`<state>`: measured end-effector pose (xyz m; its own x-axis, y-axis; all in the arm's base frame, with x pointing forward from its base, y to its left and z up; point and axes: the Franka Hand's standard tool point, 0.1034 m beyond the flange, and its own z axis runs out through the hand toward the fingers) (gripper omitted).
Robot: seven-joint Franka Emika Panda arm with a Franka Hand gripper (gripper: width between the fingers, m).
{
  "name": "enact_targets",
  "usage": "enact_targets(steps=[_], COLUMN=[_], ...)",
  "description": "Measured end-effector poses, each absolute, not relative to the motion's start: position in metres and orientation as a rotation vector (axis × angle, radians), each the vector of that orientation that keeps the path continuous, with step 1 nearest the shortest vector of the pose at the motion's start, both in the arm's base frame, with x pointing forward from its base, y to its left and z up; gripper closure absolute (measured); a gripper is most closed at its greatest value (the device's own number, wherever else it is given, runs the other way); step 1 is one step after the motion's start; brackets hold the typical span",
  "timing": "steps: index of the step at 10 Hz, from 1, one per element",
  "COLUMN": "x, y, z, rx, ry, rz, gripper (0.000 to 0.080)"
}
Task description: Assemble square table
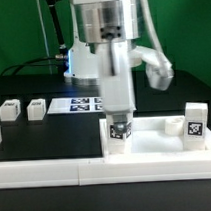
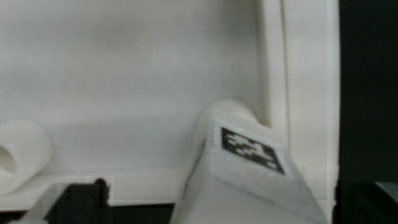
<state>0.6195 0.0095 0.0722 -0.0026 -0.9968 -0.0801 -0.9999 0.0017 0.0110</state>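
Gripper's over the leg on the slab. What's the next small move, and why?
Probably turn the open gripper around the leg, to close on it again. Its jaws stand open on either side of the leg, not touching it, and it stands unaided at the slab's corner. A loose leg waits off the slab.

Green backdrop [image 1: 17, 26] behind a dark black tabletop [image 1: 45, 137]
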Motion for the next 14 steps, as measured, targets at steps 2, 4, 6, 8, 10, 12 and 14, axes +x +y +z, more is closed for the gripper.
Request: enact_targets(steps=[2, 4, 6, 8, 10, 12, 14], x=[0.619, 0.619, 0.623, 0.623, 0.623, 0.623, 0.623], y=[0.007, 0.006, -0.001, -0.002, -0.002, -0.003, -0.004], z=[0.072, 0.071, 0.068, 0.068, 0.068, 0.067, 0.067], rx=[-2.313, -2.492, -2.778, -2.799, -2.785, -2.735, -2.584], ry=[2.047, 1.817, 1.33, 1.283, 1.313, 1.414, 1.68], rz=[0.094, 0.086, 0.026, 0.024, 0.026, 0.029, 0.038], gripper=[0.0151, 0.0151, 0.0151, 0.0151, 0.0413, 0.0512, 0.0511])
